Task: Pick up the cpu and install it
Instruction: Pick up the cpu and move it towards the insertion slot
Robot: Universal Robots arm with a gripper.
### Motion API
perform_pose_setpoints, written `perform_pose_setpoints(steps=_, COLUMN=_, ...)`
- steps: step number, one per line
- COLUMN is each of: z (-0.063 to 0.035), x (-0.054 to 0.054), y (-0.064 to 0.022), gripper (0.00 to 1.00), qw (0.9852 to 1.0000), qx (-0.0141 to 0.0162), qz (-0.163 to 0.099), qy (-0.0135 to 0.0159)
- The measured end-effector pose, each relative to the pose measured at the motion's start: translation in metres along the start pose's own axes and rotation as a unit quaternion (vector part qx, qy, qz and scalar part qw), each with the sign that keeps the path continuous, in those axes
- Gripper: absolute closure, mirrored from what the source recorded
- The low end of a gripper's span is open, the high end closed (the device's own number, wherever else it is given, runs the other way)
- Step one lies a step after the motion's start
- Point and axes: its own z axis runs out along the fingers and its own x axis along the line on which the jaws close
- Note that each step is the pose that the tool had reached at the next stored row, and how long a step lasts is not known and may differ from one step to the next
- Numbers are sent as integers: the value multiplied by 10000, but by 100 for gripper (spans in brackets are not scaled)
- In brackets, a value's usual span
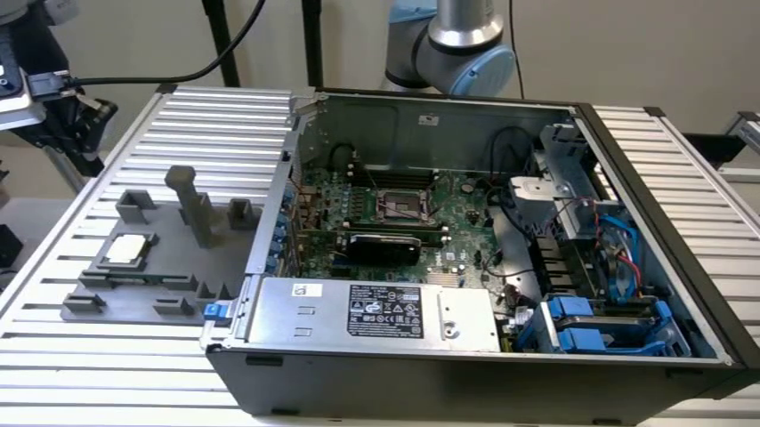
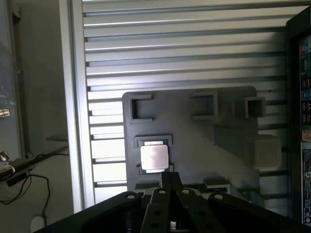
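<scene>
**Hand.** In the wrist view the hand has its two fingers pressed together. It grips nothing. The fingertips point toward the cpu; contact cannot be confirmed.

**Task item.** The cpu lies flat, metal top up, in a square recess of the grey fixture plate, at the exterior view's left, well apart from the socket on the motherboard.

**Surface.** The ribbed aluminium surface carries the fixture plate and, just beside it, an open computer case. The case holds the motherboard and a power supply.

**Room.** The robot arm stands behind the case against a pale wall. Black cables hang at the rear.
</scene>
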Motion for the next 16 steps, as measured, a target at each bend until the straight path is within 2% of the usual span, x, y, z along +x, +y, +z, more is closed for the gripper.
perform_pose_setpoints(steps=3, z=0, x=0, y=0, gripper=70, qw=10000, qx=0, qz=0, qy=0)
perform_pose_setpoints(steps=4, z=0, x=0, y=0, gripper=70, qw=10000, qx=0, qz=0, qy=0)
perform_pose_setpoints(steps=6, z=0, x=0, y=0, gripper=58, qw=10000, qx=0, qz=0, qy=0)
perform_pose_setpoints(steps=7, z=0, x=0, y=0, gripper=58, qw=10000, qx=0, qz=0, qy=0)
perform_pose_setpoints(steps=10, z=0, x=0, y=0, gripper=41, qw=10000, qx=0, qz=0, qy=0)
perform_pose_setpoints(steps=12, z=0, x=0, y=0, gripper=41, qw=10000, qx=0, qz=0, qy=0)
perform_pose_setpoints(steps=13, z=0, x=0, y=0, gripper=35, qw=10000, qx=0, qz=0, qy=0)
perform_pose_setpoints(steps=16, z=0, x=0, y=0, gripper=35, qw=10000, qx=1, qz=0, qy=1)
